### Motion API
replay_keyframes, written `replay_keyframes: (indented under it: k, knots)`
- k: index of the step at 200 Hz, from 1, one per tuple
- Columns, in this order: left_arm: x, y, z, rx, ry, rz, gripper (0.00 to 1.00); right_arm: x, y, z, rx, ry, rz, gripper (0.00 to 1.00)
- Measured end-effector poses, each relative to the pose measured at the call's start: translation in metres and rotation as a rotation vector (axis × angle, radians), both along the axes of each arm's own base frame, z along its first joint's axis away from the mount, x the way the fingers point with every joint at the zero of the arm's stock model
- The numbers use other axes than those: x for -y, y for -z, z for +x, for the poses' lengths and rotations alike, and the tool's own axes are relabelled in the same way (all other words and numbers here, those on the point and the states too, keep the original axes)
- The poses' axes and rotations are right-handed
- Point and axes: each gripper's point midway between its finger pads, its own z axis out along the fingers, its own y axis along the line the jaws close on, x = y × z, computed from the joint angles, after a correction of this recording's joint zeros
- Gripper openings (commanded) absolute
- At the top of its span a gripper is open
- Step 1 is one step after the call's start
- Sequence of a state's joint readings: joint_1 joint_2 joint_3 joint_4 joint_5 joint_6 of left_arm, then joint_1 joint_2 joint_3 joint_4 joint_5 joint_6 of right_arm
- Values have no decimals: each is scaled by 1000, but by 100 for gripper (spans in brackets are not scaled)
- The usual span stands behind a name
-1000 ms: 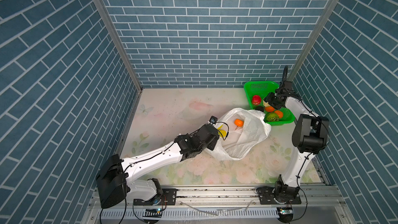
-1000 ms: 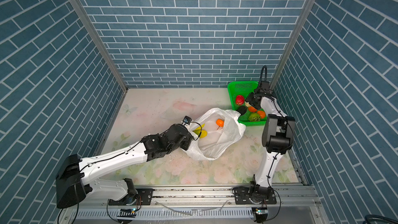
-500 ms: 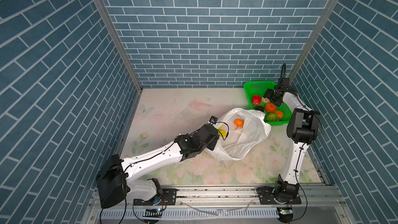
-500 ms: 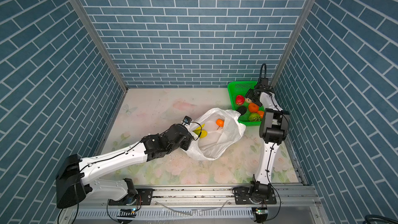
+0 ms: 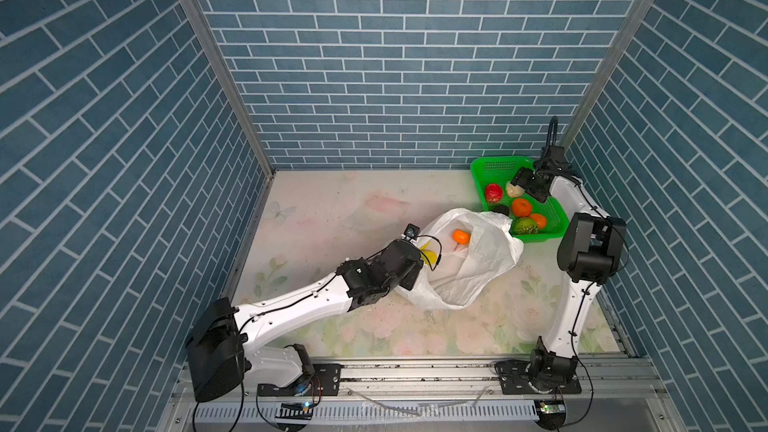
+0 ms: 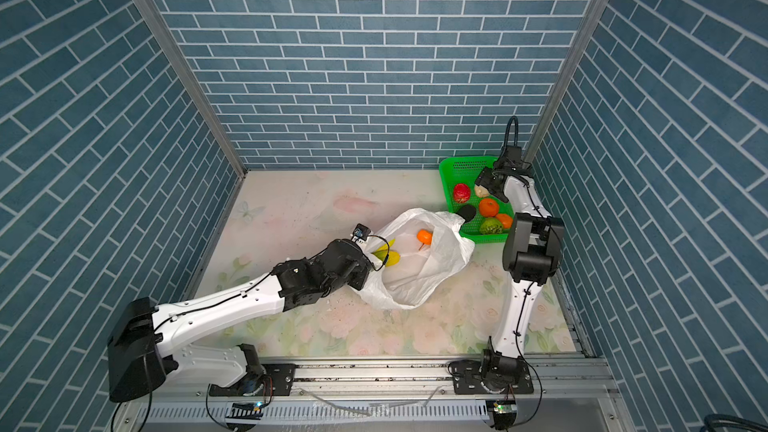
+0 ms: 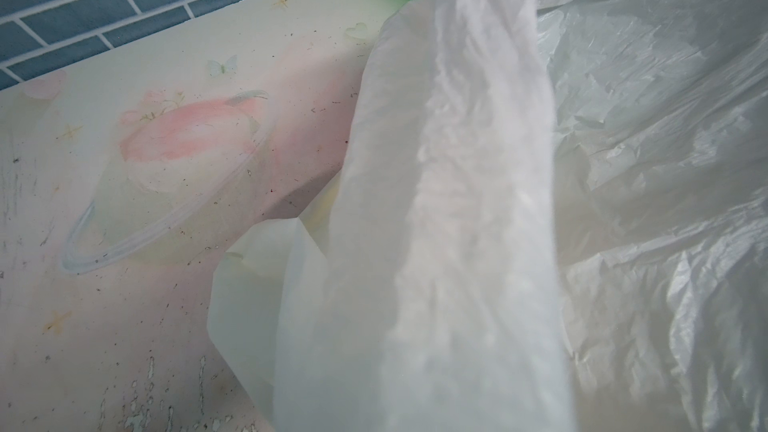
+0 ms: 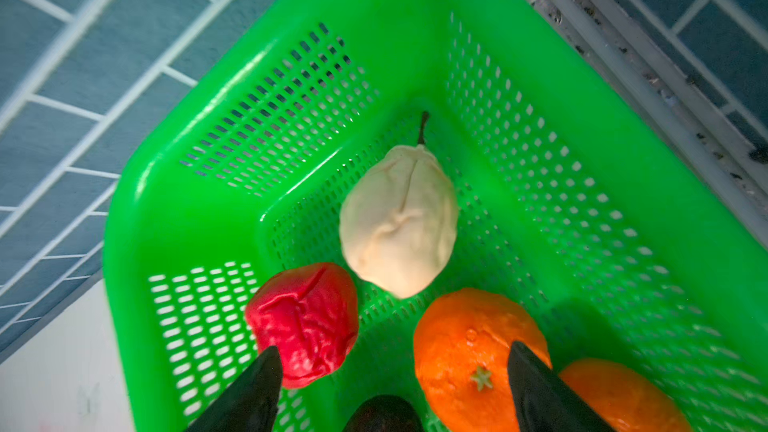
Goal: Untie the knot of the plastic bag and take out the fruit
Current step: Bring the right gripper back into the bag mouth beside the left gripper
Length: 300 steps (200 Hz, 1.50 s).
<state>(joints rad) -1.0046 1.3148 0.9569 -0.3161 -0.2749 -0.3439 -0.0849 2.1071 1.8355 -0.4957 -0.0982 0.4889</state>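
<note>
The plastic bag (image 5: 469, 272) (image 6: 419, 272) lies in mid-table with its mouth gaping; no knot shows. Inside it are a small orange (image 5: 461, 236) and a yellow banana (image 5: 430, 255). My left gripper (image 5: 417, 272) is shut on the bag's left rim; in the left wrist view a taut band of the bag (image 7: 449, 201) hides the fingers. My right gripper (image 8: 392, 349) (image 5: 524, 187) hangs open and empty over the green basket (image 8: 174, 184). Below it lie a cream fruit (image 8: 399, 222), a red one (image 8: 305, 322), two oranges (image 8: 469, 359) and a dark avocado (image 8: 382, 413).
The basket (image 5: 494, 166) stands in the far right corner by the wall, and the bag's right edge overlaps its near side. A green fruit (image 5: 524, 226) lies at its near end. Blue brick walls close in three sides, and a metal rail (image 5: 415, 371) runs along the front.
My right gripper's jaws have widened, and it has drawn back toward the far corner. The cream fruit now lies free in the basket. The left arm and the bag have not moved.
</note>
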Motion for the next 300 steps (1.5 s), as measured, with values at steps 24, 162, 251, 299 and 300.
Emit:
replay_keyframes:
  k: [24, 162, 251, 299, 300]
  knots:
    - [0, 0, 0, 0, 0, 0, 0, -9, -28, -15, 41, -22, 13, 84]
    - [4, -4, 1, 9, 5, -22, 0, -190, -208, -211, 282, -557, 20, 83]
    - [5, -5, 2, 14, 5, -29, 0, -270, -106, -317, 4, -887, -20, 82]
    - [5, -6, 2, 14, 5, -30, 0, -269, -44, -348, -56, -931, -108, 80]
    - [5, -6, 2, 15, 5, -31, 0, -268, -43, -348, -57, -931, -110, 80]
